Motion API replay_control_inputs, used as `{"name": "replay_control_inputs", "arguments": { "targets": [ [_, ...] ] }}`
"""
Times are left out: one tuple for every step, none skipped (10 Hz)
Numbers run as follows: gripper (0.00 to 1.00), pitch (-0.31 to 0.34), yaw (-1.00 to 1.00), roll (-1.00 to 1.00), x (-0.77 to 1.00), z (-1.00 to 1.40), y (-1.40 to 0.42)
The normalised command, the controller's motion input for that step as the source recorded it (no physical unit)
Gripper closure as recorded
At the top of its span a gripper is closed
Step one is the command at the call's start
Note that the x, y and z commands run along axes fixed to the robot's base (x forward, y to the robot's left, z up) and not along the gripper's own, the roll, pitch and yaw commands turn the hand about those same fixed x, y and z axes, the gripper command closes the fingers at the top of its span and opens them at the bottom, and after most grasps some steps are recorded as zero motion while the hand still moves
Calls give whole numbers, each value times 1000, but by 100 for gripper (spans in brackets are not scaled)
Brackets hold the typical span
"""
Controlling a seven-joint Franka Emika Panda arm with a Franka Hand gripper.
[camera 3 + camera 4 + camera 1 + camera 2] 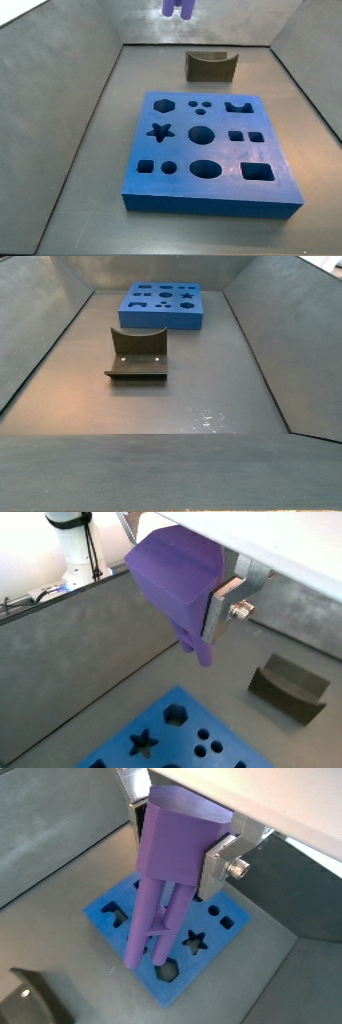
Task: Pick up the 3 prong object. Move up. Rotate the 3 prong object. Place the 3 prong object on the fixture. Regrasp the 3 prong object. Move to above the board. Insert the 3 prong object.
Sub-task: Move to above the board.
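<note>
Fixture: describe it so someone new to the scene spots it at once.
Start at the big blue board on the grey floor. Just off one short end stands the fixture, apart from it. It is the only small dark olive-brown block, with a U-shaped notch on top; the purple 3 prong object hangs in the gripper above the floor.

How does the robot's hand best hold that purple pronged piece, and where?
By its blocky base, from the end away from the prongs. The hand, raised above the board, clamps the 3 prong object there now; its flat sides suit the fingers, and the prongs hang free.
</note>
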Motion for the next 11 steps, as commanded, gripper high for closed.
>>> {"name": "replay_control_inputs", "arguments": {
  "targets": [
    [100,-368,7,-355,-288,27,153],
    [100,-357,0,-313,-279,29,146],
    [100,-330,-4,-265,-259,30,134],
    [100,-315,-3,-248,-250,30,132],
    [100,-290,-4,-228,-232,26,120],
    [100,-266,0,-205,-217,29,104],
    [100,-252,1,-190,-202,26,95],
    [100,-235,-6,-177,-192,26,87],
    [100,-221,-6,-166,-183,24,83],
    [100,-206,-3,-159,-172,23,75],
    [100,-203,-8,-156,-166,15,71]
  ]
}}
